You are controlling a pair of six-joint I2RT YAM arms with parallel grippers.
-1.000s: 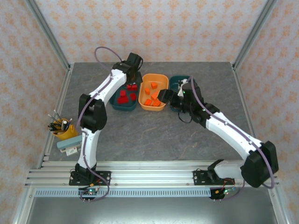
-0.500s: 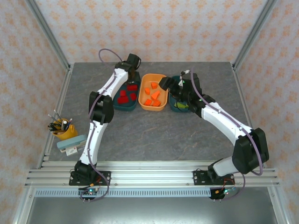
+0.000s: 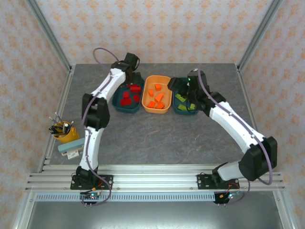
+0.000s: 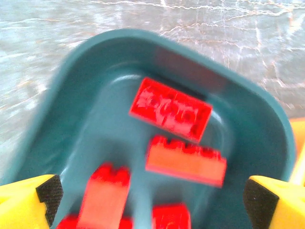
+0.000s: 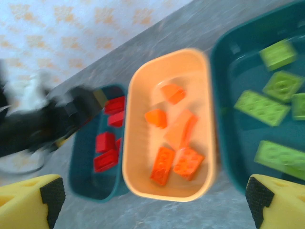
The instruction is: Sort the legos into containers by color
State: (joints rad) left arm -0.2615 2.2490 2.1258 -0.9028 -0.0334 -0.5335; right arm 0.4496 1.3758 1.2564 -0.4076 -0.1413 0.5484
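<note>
at the near edge of the table point(image 3: 157, 138) runs the metal rail point(image 3: 152, 176) that carries both arm bases. by the left edge, near that rail, stand a yellow cup point(image 3: 62, 131) of pens and a pale blue block point(image 3: 71, 147) just beside it. from there the grey top lies bare across its whole middle and right side, leaving wide room up to the trays.

the three trays sit in a row toward the far edge, side by side, with a bare strip behind them and open table on either side. the left teal tray point(image 3: 125, 109) holds the red bricks point(image 3: 126, 99), the orange tray point(image 3: 157, 110) holds the orange bricks point(image 3: 156, 98), and the right teal tray point(image 3: 188, 112) holds the green bricks point(image 3: 182, 99).

the left gripper point(image 4: 153, 198) hangs over the far end of the left teal tray. its yellow fingers point(image 4: 28, 202) are spread wide with nothing between them, and the red bricks lie below, apart from it, blurred in the left wrist view.

the right gripper point(image 5: 156, 199) hangs above the left part of the right teal tray, beside the orange tray. its fingers point(image 5: 274, 205) are also spread wide and hold nothing. in the right wrist view the orange bricks lie beneath the gap and the green ones off to the right.
</note>
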